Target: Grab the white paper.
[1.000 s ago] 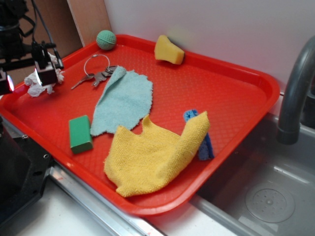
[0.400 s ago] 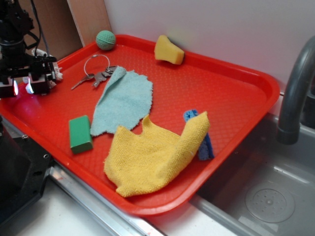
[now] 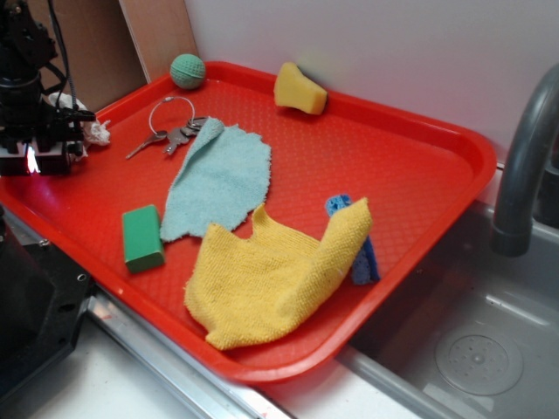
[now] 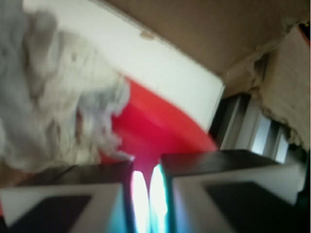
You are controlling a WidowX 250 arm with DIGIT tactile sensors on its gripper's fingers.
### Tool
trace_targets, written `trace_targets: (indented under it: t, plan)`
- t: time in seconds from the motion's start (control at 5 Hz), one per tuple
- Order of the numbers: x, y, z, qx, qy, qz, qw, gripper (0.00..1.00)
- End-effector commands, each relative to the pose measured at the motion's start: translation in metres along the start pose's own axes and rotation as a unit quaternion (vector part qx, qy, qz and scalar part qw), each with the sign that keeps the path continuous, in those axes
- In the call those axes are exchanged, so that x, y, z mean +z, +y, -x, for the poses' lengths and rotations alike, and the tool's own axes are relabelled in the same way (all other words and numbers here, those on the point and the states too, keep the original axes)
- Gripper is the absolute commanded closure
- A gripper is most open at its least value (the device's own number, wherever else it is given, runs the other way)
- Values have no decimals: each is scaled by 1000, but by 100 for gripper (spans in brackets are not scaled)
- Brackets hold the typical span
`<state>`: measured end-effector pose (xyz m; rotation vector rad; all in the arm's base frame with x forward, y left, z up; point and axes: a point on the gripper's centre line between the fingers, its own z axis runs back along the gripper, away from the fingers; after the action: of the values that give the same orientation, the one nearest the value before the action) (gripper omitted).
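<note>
The white paper (image 3: pixel 94 131), a small crumpled wad, lies at the far left edge of the red tray (image 3: pixel 472 148), mostly hidden behind my arm. My gripper (image 3: pixel 35 160) sits low over the tray's left rim, just left of the wad. In the wrist view the paper (image 4: pixel 53 97) fills the upper left, past the outer side of the left finger (image 4: pixel 63 194). My gripper (image 4: pixel 146 189) is shut, with only a thin bright slit between the fingers and bare red tray (image 4: pixel 160 126) beyond it. Nothing is held.
A green block (image 3: pixel 142 237), a pale blue-green cloth (image 3: pixel 218 179) and a yellow cloth (image 3: pixel 271 271) lie mid-tray. Keys (image 3: pixel 170 131), a green ball (image 3: pixel 188 71) and a yellow sponge (image 3: pixel 300 89) are at the back. A faucet (image 3: pixel 524 166) stands over the sink at right.
The gripper has dropped and moved left off the paper, and its fingers have come together. The wad, which sat at the fingers one second ago, now lies beside them.
</note>
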<state>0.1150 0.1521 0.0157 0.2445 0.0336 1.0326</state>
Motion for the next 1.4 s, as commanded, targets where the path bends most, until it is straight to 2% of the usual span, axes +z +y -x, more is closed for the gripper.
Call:
trace_targets:
  t: [0.0,0.2,0.4,0.6,1.2]
  plan:
    - [119,-42,31,-209,-85,90,970,100]
    - [170,-38,38,-245,-97,100,959,100]
    - [159,-32,23,-207,-86,84,971,0]
    - [126,-3,-7,-102,-70,59,990,0]
    - [126,-3,-7,-102,-70,59,990,0]
